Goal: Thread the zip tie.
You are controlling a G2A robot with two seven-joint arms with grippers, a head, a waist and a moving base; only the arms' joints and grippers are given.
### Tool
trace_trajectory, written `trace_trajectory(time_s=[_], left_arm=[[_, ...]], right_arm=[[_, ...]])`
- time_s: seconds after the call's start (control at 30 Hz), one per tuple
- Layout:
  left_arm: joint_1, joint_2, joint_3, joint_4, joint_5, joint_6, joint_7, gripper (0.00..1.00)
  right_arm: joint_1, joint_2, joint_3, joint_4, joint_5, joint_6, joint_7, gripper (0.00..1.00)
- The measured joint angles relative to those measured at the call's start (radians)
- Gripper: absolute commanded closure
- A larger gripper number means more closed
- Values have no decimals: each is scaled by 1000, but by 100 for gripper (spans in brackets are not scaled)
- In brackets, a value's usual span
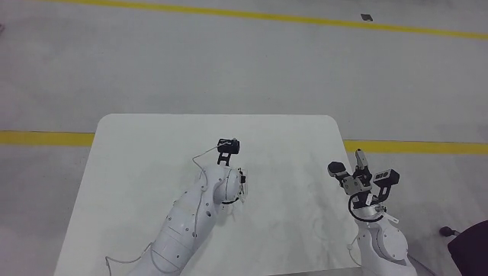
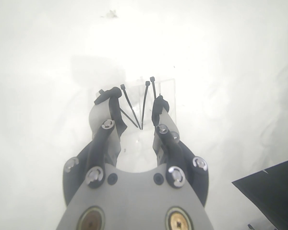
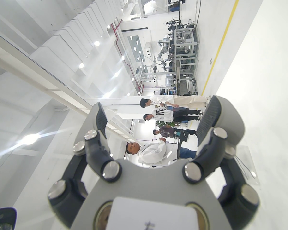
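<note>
Left wrist view: four black zip ties point(image 2: 145, 101), counted by their heads, lie fanned on a clear tray point(image 2: 174, 96) with their tails converging. Over them stands the left gripper point(image 2: 138, 96), fingers spread, one on either side of the ties, pinching nothing. Top view: one white table point(image 1: 137, 169), with the left gripper near its centre and the right gripper point(image 1: 358, 175) at the right edge. Right wrist view: the right gripper's fingers are spread wide and hold nothing.

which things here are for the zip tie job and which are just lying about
For the job: zip ties, the clear tray holding them, left gripper above them, fingers open.
Lying about: a small scrap on the table.
</note>
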Motion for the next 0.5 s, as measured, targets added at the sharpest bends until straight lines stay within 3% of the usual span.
trace_trajectory(time_s=[0.5], left_arm=[[-10, -4, 5, 28, 6, 0, 3, 82]], right_arm=[[0, 0, 0, 0, 0, 0, 0, 0]])
